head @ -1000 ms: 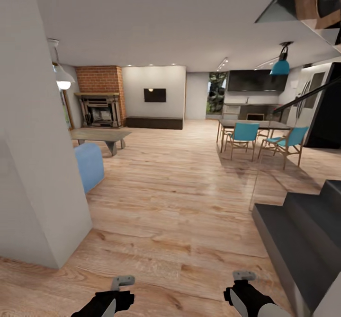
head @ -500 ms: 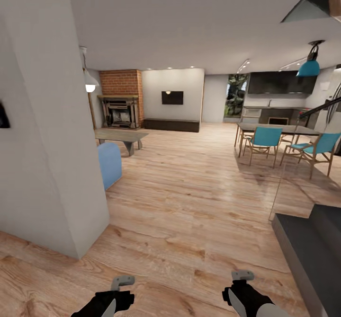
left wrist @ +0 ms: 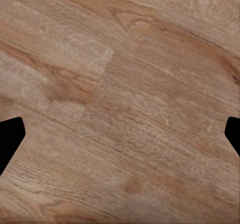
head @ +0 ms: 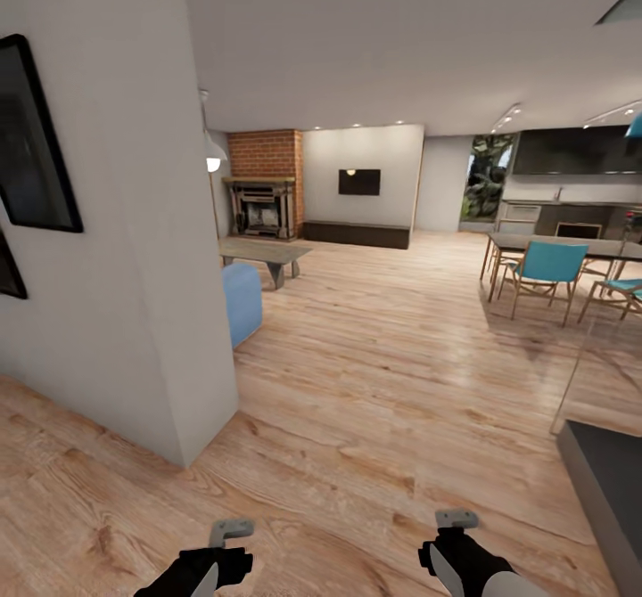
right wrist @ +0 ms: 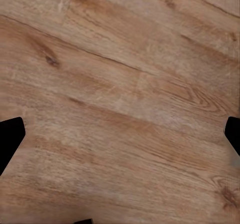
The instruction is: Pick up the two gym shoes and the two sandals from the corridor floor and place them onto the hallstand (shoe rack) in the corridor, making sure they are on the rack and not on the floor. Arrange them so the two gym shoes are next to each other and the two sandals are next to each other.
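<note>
- The left end effector (head: pixel 230 530) hung low in front of the robot; in the left wrist view its fingers (left wrist: pixel 11 136) stood wide apart with nothing between them, over bare planks.
- The right end effector (head: pixel 456 519) was held the same way, fingers (right wrist: pixel 11 136) spread and holding nothing.
- Under both lay the floor (head: pixel 374 383), light brown wood with clear grain, running far into the open room.
- Close at the robot's left stood a white wall corner (head: pixel 178 312) with dark picture frames (head: pixel 36 138), and a blue pouf (head: pixel 242 301) just beyond it.
- At the right edge a dark stair step (head: pixel 615 481) came into the head view; farther off were the dining tabletop (head: pixel 553 243) and teal chairs (head: pixel 544 267).
- No gym shoes, sandals or hallstand could be seen, so I judged the robot was only searching for them.
- Risks, in my judgement: the base may clip the wall corner or the step, because both are near; and the search may go into the living room, away from the corridor.
</note>
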Tool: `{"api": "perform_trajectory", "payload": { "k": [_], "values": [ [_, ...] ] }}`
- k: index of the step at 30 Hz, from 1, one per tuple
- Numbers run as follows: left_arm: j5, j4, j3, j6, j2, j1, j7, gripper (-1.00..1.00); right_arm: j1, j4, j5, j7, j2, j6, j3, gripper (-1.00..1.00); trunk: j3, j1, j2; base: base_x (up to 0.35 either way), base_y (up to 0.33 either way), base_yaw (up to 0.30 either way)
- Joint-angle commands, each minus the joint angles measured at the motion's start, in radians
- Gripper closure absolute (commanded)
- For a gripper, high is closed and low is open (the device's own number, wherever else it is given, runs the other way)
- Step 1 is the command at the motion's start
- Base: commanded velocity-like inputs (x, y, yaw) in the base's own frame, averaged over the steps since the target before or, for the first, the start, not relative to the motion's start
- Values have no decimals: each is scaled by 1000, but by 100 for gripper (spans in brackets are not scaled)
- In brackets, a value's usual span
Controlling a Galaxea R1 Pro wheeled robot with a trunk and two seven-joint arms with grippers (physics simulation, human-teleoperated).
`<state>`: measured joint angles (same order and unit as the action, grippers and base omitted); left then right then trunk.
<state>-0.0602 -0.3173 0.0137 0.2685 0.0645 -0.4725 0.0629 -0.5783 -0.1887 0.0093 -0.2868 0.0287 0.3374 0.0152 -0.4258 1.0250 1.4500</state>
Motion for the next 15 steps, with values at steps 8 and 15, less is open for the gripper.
{"api": "perform_trajectory", "payload": {
  "k": [8, 15],
  "values": [
    [0, 0, 0, 0, 0, 0, 0, -100, 0, 0, 1, 0, 0, 0, 0, -100, -8, 0, 0, 0, 0, 243],
    [0, 0, 0, 0, 0, 0, 0, -100, 0, 0, 1, 0, 2, 0, 1, -100, -16, 0, 0, 0, 0, 243]
  ]
}}
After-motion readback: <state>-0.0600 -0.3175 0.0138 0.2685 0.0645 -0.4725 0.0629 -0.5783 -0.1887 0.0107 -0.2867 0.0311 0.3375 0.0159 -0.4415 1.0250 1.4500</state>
